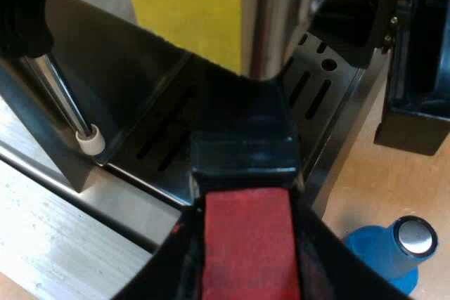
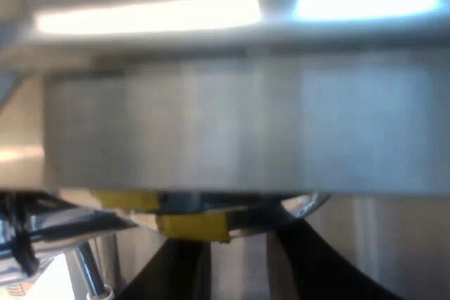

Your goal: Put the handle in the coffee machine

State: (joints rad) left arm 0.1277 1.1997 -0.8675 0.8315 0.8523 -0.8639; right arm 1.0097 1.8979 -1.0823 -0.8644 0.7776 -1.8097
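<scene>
1. Fingers of the left gripper (image 1: 246,261) are clenching the red end of the handle (image 1: 242,149), one finger on each side.
2. Handle is pointing away from the wrist toward the espresso machine (image 1: 91,68), its dark part hanging over the slotted drip tray (image 1: 320,93). Its metal head is lying hidden beyond the dark part, so I cannot tell whether it is seating in the machine's front.
3. Right gripper (image 2: 239,265) is hovering close under the machine's steel front, its fingers (image 2: 313,265) standing apart with nothing visible between them.
4. Blue tamper (image 1: 394,251) is standing on the table (image 1: 401,180) near the tray, apart from the handle.
5. Judging from this, bringing the handle to the machine is looking largely done. Seating the head, twisting it to lock and letting go are probably remaining.
</scene>
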